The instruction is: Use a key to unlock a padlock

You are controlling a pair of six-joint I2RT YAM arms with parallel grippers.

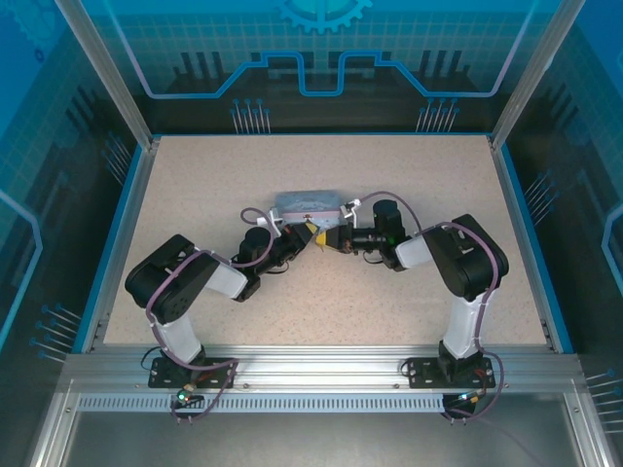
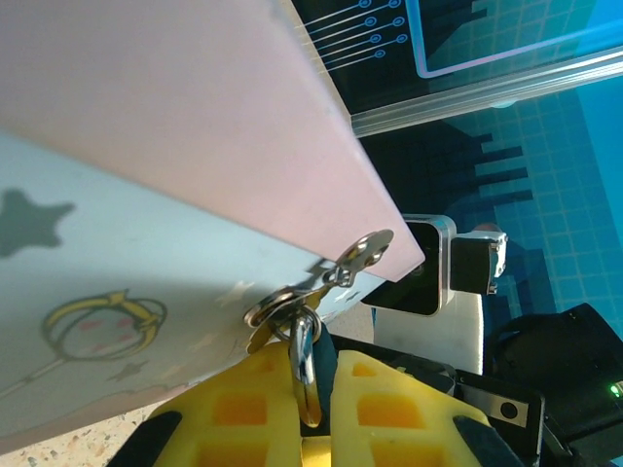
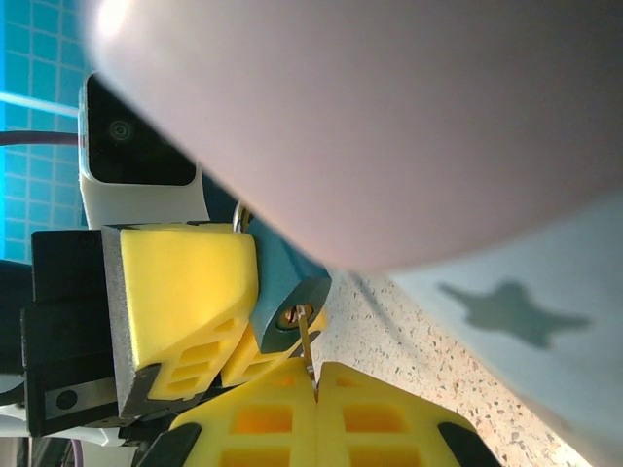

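Speckled table point(image 1: 389, 302), star-printed tin point(image 3: 545, 321), no legible writing

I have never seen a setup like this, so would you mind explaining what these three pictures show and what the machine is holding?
This is a robot with two arms bolted at the near edge of a speckled beige table. The overhead picture looks down from behind them; the other two come from cameras on each wrist, so yellow padded fingers fill their lower edge.

On the table stands a pale-blue rectangular tin with a star print, its clasp facing the arms.

The left gripper is shut on a small blue-teal padlock; its thin metal shackle passes through the tin's clasp. The right gripper is shut on a thin brassy metal key, whose tip sits at the keyhole.
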